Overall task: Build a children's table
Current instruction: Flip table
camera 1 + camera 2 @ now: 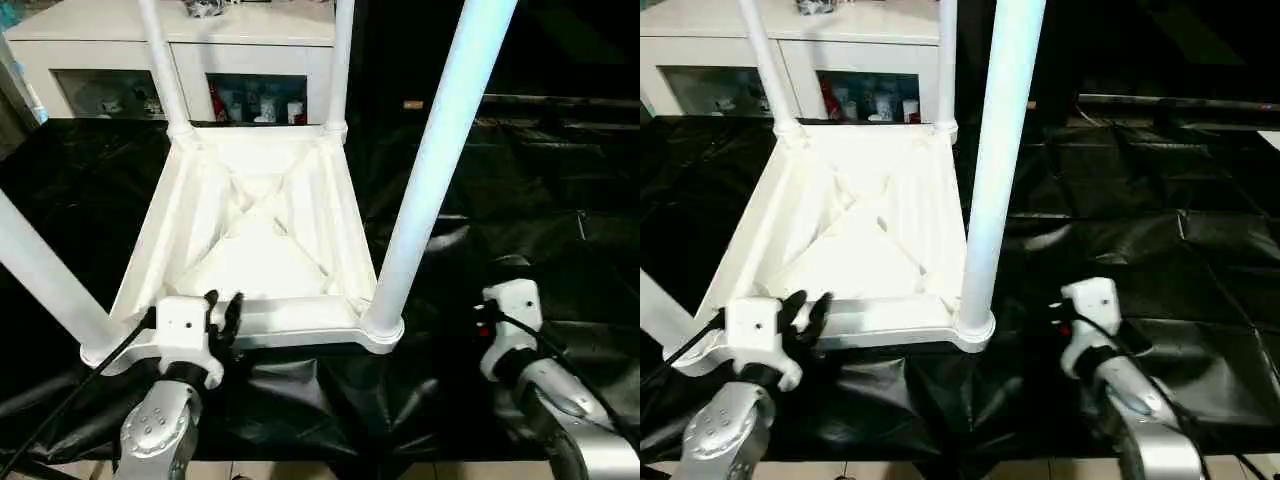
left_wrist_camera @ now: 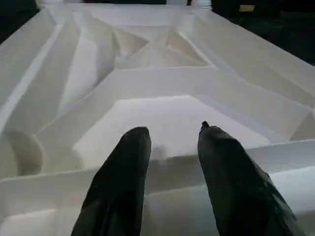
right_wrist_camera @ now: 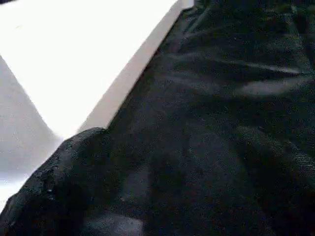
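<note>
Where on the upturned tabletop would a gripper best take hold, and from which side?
On the near rim of the tabletop, between the two near legs, coming from the robot's side. That edge is a thin upright wall over the hollow ribbed underside, narrow enough for the fingers to straddle. The left gripper already sits there; the leg at the corner blocks the socket.

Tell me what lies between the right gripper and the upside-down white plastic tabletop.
Only a bare stretch of crinkled black plastic sheet separates the right gripper from the upside-down white plastic tabletop, as the left eye view shows.
</note>
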`<state>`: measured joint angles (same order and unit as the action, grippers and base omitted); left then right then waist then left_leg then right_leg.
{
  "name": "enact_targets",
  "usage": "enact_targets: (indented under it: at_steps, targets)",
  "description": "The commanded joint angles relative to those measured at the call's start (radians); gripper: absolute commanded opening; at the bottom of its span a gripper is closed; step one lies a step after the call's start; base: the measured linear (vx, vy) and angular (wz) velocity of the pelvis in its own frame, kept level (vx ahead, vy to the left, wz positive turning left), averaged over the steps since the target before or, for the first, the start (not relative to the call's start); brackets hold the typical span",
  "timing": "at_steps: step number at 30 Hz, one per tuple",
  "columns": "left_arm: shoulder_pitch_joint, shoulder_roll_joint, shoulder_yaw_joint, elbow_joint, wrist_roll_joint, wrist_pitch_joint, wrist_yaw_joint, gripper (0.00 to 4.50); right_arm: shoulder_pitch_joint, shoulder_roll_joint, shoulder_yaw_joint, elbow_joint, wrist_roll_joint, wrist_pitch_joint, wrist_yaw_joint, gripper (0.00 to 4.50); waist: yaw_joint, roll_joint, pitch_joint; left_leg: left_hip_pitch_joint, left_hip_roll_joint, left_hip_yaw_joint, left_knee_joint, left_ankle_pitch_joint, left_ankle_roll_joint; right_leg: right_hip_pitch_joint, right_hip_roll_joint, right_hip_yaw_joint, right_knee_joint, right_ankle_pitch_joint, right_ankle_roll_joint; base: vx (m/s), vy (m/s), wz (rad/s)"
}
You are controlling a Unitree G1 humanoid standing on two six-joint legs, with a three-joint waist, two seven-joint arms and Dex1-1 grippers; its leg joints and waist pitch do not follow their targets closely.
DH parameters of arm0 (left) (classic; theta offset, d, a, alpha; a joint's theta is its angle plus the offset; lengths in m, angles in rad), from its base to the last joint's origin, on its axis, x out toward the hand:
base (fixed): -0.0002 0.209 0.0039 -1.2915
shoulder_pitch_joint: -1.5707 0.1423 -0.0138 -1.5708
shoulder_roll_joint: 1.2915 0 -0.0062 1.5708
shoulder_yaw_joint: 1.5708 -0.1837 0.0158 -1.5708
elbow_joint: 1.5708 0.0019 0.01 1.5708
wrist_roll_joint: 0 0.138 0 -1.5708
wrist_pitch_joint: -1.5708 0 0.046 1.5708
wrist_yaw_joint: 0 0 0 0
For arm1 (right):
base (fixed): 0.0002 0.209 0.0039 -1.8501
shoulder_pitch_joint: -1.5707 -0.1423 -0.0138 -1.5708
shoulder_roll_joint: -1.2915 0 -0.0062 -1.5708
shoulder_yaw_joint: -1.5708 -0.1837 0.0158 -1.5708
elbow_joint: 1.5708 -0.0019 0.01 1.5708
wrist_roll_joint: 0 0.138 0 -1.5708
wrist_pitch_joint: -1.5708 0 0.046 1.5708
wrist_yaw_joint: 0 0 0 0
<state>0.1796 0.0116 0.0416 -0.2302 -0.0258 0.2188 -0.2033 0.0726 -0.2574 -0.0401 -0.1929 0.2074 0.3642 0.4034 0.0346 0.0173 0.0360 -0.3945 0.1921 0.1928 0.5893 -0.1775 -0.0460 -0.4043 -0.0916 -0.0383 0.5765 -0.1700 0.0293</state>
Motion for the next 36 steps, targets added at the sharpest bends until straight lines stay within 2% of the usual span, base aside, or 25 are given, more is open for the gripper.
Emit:
enact_targets:
  at_steps: [1, 2, 3, 4, 5, 6, 7, 8, 9, 10, 11, 12, 13, 14, 15, 16, 17, 18, 19, 21, 23, 27, 28, 33, 36]
  targets:
    - [-0.006, -0.006, 0.004, 0.002, -0.010, 0.003, 0.011, 1.90, -0.007, -0.004, -0.004, -0.015, 0.014, 0.017, 0.002, 4.50, 0.003, -0.009, -0.064, -0.015, 0.012, -0.009, -0.043, 0.076, 0.112, 0.010, -0.003, 0.012, -0.046, 0.178, -0.183, 0.000, 0.000, 0.00]
    - [-0.011, -0.005, 0.009, -0.001, -0.008, 0.025, 0.021, 1.90, -0.008, -0.004, -0.009, -0.016, 0.018, 0.020, 0.003, 4.50, 0.005, -0.004, -0.081, -0.017, 0.002, -0.009, -0.023, 0.210, 0.156, 0.007, 0.002, 0.005, -0.027, 0.331, -0.214, 0.000, 0.000, 0.00]
    - [-0.013, 0.002, 0.011, -0.005, 0.006, 0.043, 0.030, 1.90, -0.009, -0.004, -0.015, -0.016, 0.021, 0.022, 0.004, 4.50, 0.005, -0.005, -0.094, -0.031, -0.013, -0.006, -0.004, 0.340, 0.240, -0.005, 0.010, -0.008, -0.020, 0.481, -0.253, 0.000, 0.000, 0.00]
    - [-0.014, 0.006, 0.015, -0.007, 0.015, 0.050, 0.040, 1.90, -0.011, -0.005, -0.019, -0.015, 0.022, 0.022, 0.005, 4.50, 0.006, -0.006, -0.100, -0.042, -0.019, -0.003, 0.006, 0.330, 0.296, -0.017, 0.009, -0.013, -0.029, 0.475, -0.272, -0.079, 0.009, 0.03]
    - [-0.014, 0.006, 0.017, -0.007, 0.015, 0.051, 0.042, 1.90, -0.011, -0.005, -0.019, -0.015, 0.022, 0.023, 0.005, 4.50, 0.009, -0.005, -0.092, -0.049, -0.016, -0.001, 0.001, 0.256, 0.310, -0.028, 0.005, -0.017, -0.048, 0.381, -0.277, -0.111, 0.016, 0.02]
    - [-0.012, 0.006, 0.023, -0.009, 0.012, 0.056, 0.048, 1.90, -0.011, -0.006, -0.021, -0.015, 0.023, 0.023, 0.005, 4.50, 0.007, -0.005, -0.085, -0.047, -0.006, 0.000, 0.001, 0.022, 0.292, -0.030, -0.013, -0.021, -0.076, 0.065, -0.260, -0.111, 0.016, 0.02]
    - [-0.002, 0.014, 0.027, -0.018, 0.012, 0.050, 0.047, 1.90, -0.007, -0.006, -0.021, -0.017, 0.024, 0.024, 0.005, 4.50, -0.001, 0.002, -0.056, -0.011, 0.011, -0.005, -0.017, -0.341, 0.190, -0.040, -0.020, -0.038, -0.115, -0.450, -0.174, -0.145, 0.021, -0.04]
    - [0.005, 0.016, 0.029, -0.025, 0.008, 0.048, 0.046, 1.90, -0.004, -0.008, -0.019, -0.018, 0.025, 0.024, 0.008, 4.50, -0.015, 0.005, -0.043, 0.015, 0.012, -0.012, -0.013, -0.486, 0.120, -0.049, -0.018, -0.054, -0.130, -0.653, -0.098, -0.080, 0.009, -0.04]
    - [0.013, 0.020, 0.031, -0.032, 0.004, 0.046, 0.043, 1.90, 0.001, -0.008, -0.015, -0.021, 0.025, 0.023, 0.009, 4.50, -0.031, 0.010, -0.025, 0.045, 0.012, -0.022, -0.009, -0.623, 0.052, -0.067, -0.007, -0.087, -0.163, -0.805, -0.010, -0.166, 0.028, -0.19]
    - [0.024, 0.023, 0.030, -0.044, 0.006, 0.039, 0.043, 1.90, 0.008, -0.013, -0.008, -0.026, 0.029, 0.025, 0.020, 4.50, 0.000, 0.068, 0.004, -0.088, 0.085, -0.031, -0.203, -0.975, -0.062, 0.104, 0.030, -0.120, 0.146, -0.541, 0.005, -0.010, 0.065, -0.15]
    - [0.025, 0.023, 0.029, -0.046, 0.008, 0.038, 0.044, 1.90, 0.009, -0.015, -0.007, -0.028, 0.030, 0.027, 0.022, 4.50, 0.043, 0.035, 0.018, -0.145, 0.079, 0.018, -0.209, -1.029, -0.104, 0.126, 0.034, -0.123, 0.203, -0.385, -0.042, -0.064, 0.037, -0.11]
    - [0.032, 0.026, 0.034, -0.053, 0.013, 0.050, 0.051, 1.90, 0.018, -0.023, 0.001, -0.042, 0.041, 0.041, 0.038, 4.50, 0.091, 0.066, -0.005, -0.122, 0.050, 0.068, -0.204, -0.963, -0.093, 0.126, 0.034, -0.085, 0.211, -0.382, -0.053, 0.000, 0.000, 0.00]
    - [0.034, 0.027, 0.035, -0.055, 0.016, 0.052, 0.054, 1.90, 0.024, -0.033, 0.005, -0.050, 0.043, 0.047, 0.050, 4.50, 0.042, -0.030, -0.053, 0.012, 0.054, 0.035, -0.040, -0.595, -0.099, 0.049, -0.054, 0.030, 0.099, -0.818, 0.055, -0.011, -0.103, 0.03]
    - [0.035, 0.029, 0.037, -0.056, 0.018, 0.053, 0.056, 1.90, 0.028, -0.041, 0.009, -0.056, 0.045, 0.052, 0.058, 4.50, 0.055, -0.032, 0.001, 0.076, 0.006, -0.022, 0.170, -0.345, -0.067, -0.085, -0.192, 0.081, -0.124, -1.141, 0.016, 0.043, -0.075, -0.01]
    - [0.037, 0.033, 0.041, -0.058, 0.017, 0.053, 0.055, 1.90, 0.032, -0.044, 0.013, -0.062, 0.044, 0.055, 0.060, 4.50, 0.061, -0.020, -0.005, -0.046, -0.040, -0.109, 0.156, -0.039, 0.019, 0.056, -0.146, 0.124, -0.091, -1.006, -0.053, 0.029, -0.029, -0.19]
    - [0.039, 0.035, 0.052, -0.060, 0.012, 0.052, 0.065, 1.90, 0.046, -0.058, 0.017, -0.073, 0.053, 0.064, 0.076, 4.50, 0.066, -0.015, 0.001, -0.060, -0.015, -0.088, 0.062, -0.024, -0.022, 0.091, -0.098, 0.042, -0.044, -0.748, -0.072, -0.002, 0.064, 0.06]
    - [0.039, 0.031, 0.065, -0.066, 0.010, 0.037, 0.081, 1.90, 0.061, -0.074, 0.015, -0.087, 0.072, 0.068, 0.105, 4.50, 0.089, 0.007, -0.018, -0.001, 0.005, -0.091, 0.022, -0.072, -0.031, 0.066, -0.055, 0.044, -0.031, -0.597, -0.100, -0.101, 0.058, 0.30]
    - [0.040, 0.029, 0.073, -0.073, 0.017, 0.038, 0.098, 1.90, 0.073, -0.084, 0.016, -0.104, 0.093, 0.074, 0.133, 4.50, 0.065, 0.020, -0.020, 0.052, 0.037, -0.092, -0.010, -0.242, -0.006, 0.032, -0.013, 0.045, -0.002, -0.365, -0.160, -0.087, 0.012, 0.49]
    - [0.041, 0.030, 0.077, -0.076, 0.018, 0.038, 0.102, 1.90, 0.077, -0.085, 0.017, -0.112, 0.100, 0.076, 0.141, 4.50, 0.064, 0.036, -0.024, 0.046, 0.041, -0.089, -0.028, -0.285, -0.005, 0.047, -0.016, 0.048, 0.001, -0.302, -0.186, -0.119, 0.023, 0.26]
    - [0.043, 0.022, 0.104, -0.093, 0.004, 0.030, 0.126, 2.06, 0.089, -0.090, 0.037, -0.142, 0.122, 0.084, 0.175, 4.50, 0.047, 0.045, -0.028, 0.024, 0.047, -0.090, -0.064, -0.317, -0.003, 0.081, -0.029, 0.033, -0.006, -0.164, -0.192, -0.031, 0.066, -0.02]
    - [0.043, 0.014, 0.121, -0.101, 0.005, 0.036, 0.147, 2.27, 0.089, -0.091, 0.053, -0.152, 0.138, 0.081, 0.197, 4.50, 0.039, 0.042, -0.028, 0.022, 0.045, -0.088, -0.069, -0.328, 0.000, 0.083, -0.035, 0.033, -0.015, -0.139, -0.178, -0.008, 0.033, -0.03]
    - [0.038, 0.018, 0.148, -0.120, -0.010, 0.046, 0.155, 2.65, 0.063, -0.066, 0.103, -0.140, 0.166, 0.069, 0.240, 4.50, 0.036, 0.034, -0.026, 0.020, 0.038, -0.080, -0.071, -0.331, -0.006, 0.079, -0.050, 0.039, -0.034, -0.216, -0.165, 0.000, 0.000, 0.00]
    - [0.036, 0.024, 0.148, -0.119, -0.007, 0.056, 0.154, 2.73, 0.055, -0.062, 0.111, -0.134, 0.167, 0.069, 0.246, 4.50, 0.033, 0.024, -0.026, 0.016, 0.037, -0.079, -0.071, -0.315, -0.002, 0.082, -0.049, 0.038, -0.035, -0.206, -0.156, 0.000, 0.000, 0.00]
    - [0.002, 0.028, 0.199, -0.107, -0.007, 0.068, 0.206, 3.19, -0.015, -0.026, 0.160, -0.083, 0.171, 0.058, 0.286, 4.50, 0.034, 0.022, -0.038, 0.016, 0.035, -0.077, -0.065, -0.219, 0.019, 0.084, -0.048, 0.034, -0.025, -0.072, -0.155, 0.000, 0.000, 0.00]
    - [-0.007, 0.038, 0.226, -0.115, -0.034, 0.094, 0.200, 3.32, -0.079, -0.004, 0.182, -0.029, 0.179, 0.044, 0.303, 4.50, 0.037, 0.010, -0.038, 0.013, 0.034, -0.075, -0.065, -0.204, 0.031, 0.088, -0.051, 0.034, -0.020, -0.033, -0.165, 0.000, 0.000, 0.00]
